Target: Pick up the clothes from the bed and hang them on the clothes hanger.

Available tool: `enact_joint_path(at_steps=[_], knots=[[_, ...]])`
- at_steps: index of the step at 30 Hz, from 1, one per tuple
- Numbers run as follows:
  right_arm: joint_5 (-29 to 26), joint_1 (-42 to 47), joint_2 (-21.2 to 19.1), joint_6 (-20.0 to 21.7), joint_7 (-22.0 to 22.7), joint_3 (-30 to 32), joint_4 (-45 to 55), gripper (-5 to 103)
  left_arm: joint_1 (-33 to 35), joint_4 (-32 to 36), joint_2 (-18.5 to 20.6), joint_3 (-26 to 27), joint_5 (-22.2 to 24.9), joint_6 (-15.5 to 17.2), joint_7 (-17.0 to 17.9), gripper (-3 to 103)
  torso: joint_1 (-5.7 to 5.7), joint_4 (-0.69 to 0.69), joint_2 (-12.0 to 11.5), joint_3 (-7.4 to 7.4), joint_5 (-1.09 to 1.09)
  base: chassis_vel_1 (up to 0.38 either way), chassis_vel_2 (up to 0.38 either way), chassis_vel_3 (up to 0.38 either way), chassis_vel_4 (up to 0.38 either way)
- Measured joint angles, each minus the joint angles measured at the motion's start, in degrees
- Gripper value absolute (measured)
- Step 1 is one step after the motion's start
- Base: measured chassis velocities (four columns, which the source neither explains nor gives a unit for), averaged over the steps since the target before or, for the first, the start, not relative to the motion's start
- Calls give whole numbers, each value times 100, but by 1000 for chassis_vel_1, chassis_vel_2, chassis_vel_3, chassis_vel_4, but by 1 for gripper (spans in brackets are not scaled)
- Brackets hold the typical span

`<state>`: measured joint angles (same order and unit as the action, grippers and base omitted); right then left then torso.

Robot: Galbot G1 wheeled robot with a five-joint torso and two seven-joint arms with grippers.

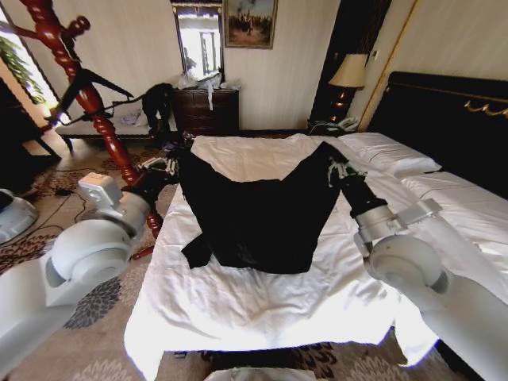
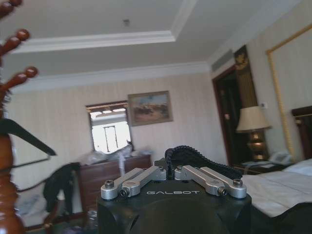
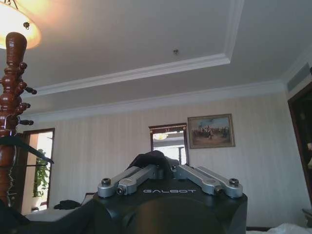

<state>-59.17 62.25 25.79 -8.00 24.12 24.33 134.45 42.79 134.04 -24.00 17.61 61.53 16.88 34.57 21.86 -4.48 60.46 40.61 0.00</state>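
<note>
The clothes (image 1: 262, 210), one large black garment, are stretched between my two grippers over the bed (image 1: 254, 305), with the lower part drooping onto the white duvet. My left gripper (image 1: 169, 164) is shut on one top corner, at the bed's left edge. In the left wrist view the left gripper (image 2: 168, 168) pinches a ribbed black edge (image 2: 195, 156). My right gripper (image 1: 340, 168) is shut on the other top corner. The right wrist view shows the right gripper (image 3: 163, 168) with black cloth (image 3: 148, 158) bunched in it. The black clothes hanger (image 1: 97, 83) hangs on the stand at far left.
A tall reddish wooden coat stand (image 1: 91, 107) rises just left of my left arm. Behind it is a dark dresser (image 1: 208, 109) with a dark clothing heap (image 1: 157, 101) beside it. A lamp (image 1: 348, 71) and the black headboard (image 1: 444, 103) are at the right.
</note>
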Motion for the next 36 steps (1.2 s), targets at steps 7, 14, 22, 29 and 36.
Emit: enact_joint_path(at_steps=[7, 14, 22, 29, 36], knots=[[-923, -820, -632, -71, -192, 658, -9, 0, -615, -212, 249, 512, 234, -278, -347, 2, 3, 1, 0, 1, 0, 0, 0, 0, 0], [-1682, -1166, -1163, -87, -283, 1389, 253, 0, -458, 62, 672, 1330, 540, -406, -496, 2, 3, 2, 0, 1, -1, 0, 0, 0, 0], [-2563, -1044, -1441, 35, 311, 2537, 921, 0, -365, 769, 922, 2554, 1499, -449, -170, 2, 2, 1, 0, 0, 2, 0, 0, 0, 0], [-3484, -1130, -1934, 143, 556, 3566, 921, 0, -438, 826, 1127, 3406, 2280, -439, -262, 2, 0, 1, 1, -1, -3, 0, 0, 0, 0], [-2250, -604, -1344, 737, 438, 2157, 891, 0, 143, 791, 470, 1984, 1123, -76, -517, 2, 3, 0, -1, 2, -1, 0, 0, 0, 0]])
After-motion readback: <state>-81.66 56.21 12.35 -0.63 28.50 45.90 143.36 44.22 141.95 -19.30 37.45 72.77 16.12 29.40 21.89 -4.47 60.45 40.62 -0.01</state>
